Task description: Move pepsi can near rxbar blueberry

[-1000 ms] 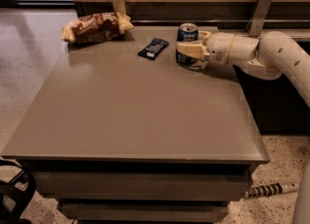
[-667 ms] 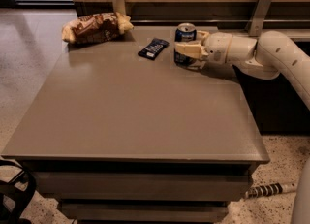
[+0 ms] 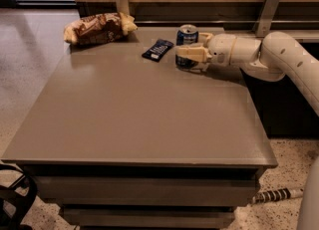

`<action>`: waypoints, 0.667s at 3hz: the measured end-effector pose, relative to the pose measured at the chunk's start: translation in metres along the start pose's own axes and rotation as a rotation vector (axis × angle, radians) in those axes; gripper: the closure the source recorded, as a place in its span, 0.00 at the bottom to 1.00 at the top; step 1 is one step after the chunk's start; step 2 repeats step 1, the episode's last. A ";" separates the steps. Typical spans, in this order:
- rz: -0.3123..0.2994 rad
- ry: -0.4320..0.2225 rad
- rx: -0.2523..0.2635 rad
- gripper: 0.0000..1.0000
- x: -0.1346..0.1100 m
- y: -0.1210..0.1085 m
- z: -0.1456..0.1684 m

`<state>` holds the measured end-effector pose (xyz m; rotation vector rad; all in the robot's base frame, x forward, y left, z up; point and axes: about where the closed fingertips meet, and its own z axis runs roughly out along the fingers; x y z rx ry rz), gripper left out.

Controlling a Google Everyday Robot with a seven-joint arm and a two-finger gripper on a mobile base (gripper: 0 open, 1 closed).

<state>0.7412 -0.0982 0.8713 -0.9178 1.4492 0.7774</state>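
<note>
The pepsi can (image 3: 186,38), dark blue with a silver top, stands upright near the back of the grey table (image 3: 139,124). My gripper (image 3: 185,54) reaches in from the right and its cream fingers are open around the can's lower half. The rxbar blueberry (image 3: 157,50), a flat dark navy wrapper with white lettering, lies on the table just left of the can, a small gap between them.
A brown and tan snack bag (image 3: 97,28) lies at the table's back left corner. A wooden wall with metal brackets (image 3: 269,10) runs behind the table. My white arm (image 3: 284,59) spans the right side. The floor lies to the left.
My gripper has carried the can a little to the left, closer to the rxbar. The bar and the snack bag have not moved.
</note>
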 end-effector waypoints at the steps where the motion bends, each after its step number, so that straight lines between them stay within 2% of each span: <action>1: 0.000 -0.001 -0.004 0.00 0.000 0.001 0.003; 2: 0.000 -0.001 -0.004 0.00 0.000 0.001 0.003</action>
